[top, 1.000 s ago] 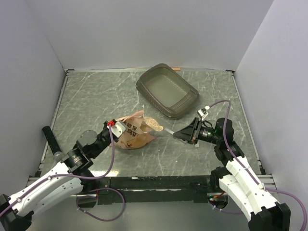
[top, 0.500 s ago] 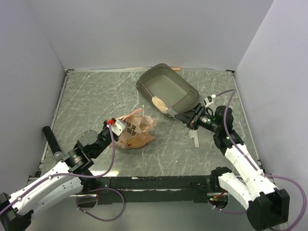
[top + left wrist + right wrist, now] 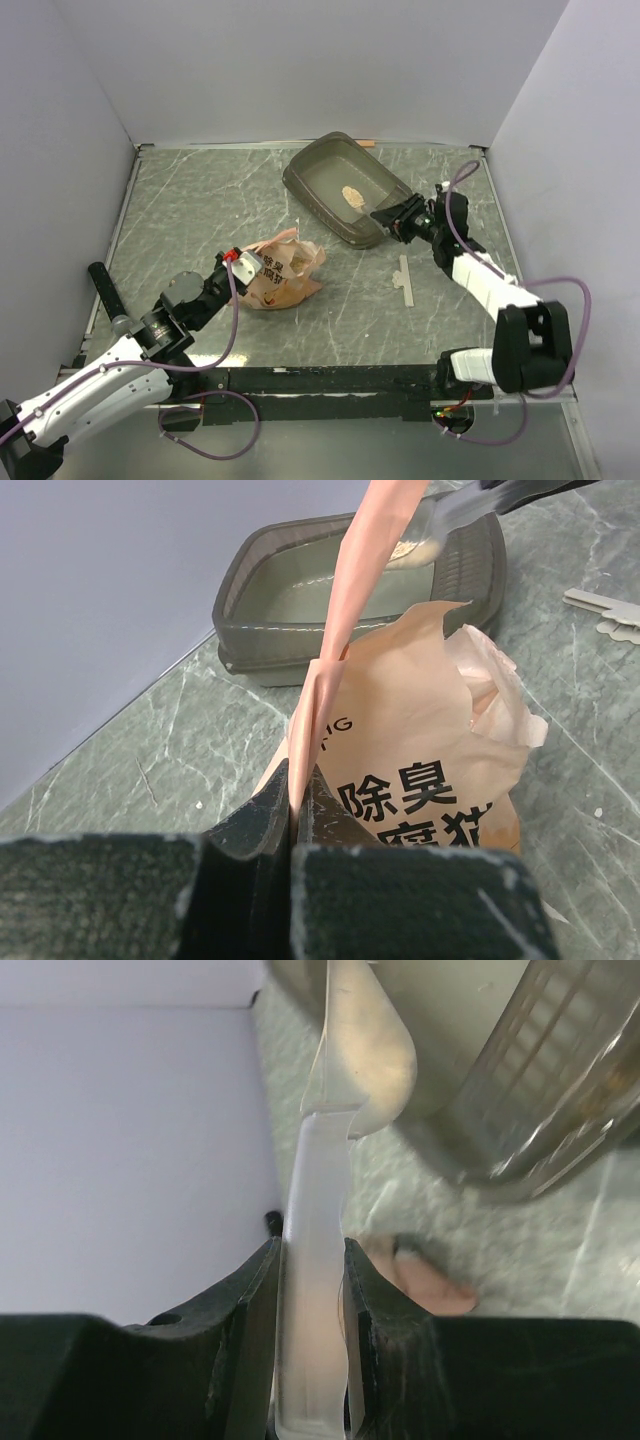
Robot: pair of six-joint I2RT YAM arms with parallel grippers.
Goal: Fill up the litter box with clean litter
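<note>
Litter box [image 3: 305, 185]: 1 o'clock on desk [image 3: 200, 200] — scoop [image 3: 362, 1045] of clean litter [image 3: 353, 193] over it.
Bag [image 3: 285, 272]: left jaws clenched on its edge.
Scoop: right jaws grasping handle.

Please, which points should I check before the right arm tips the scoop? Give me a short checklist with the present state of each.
1. Jaws of the right gripper closed on the scoop handle: ok.
2. Scoop bowl above the litter box, inside its rim: ok.
3. Load of clean litter on the scoop: ok.
4. Jaws of the left gripper shut on the bag edge: ok.
5. Height of the scoop over the box floor: cannot tell.
</note>
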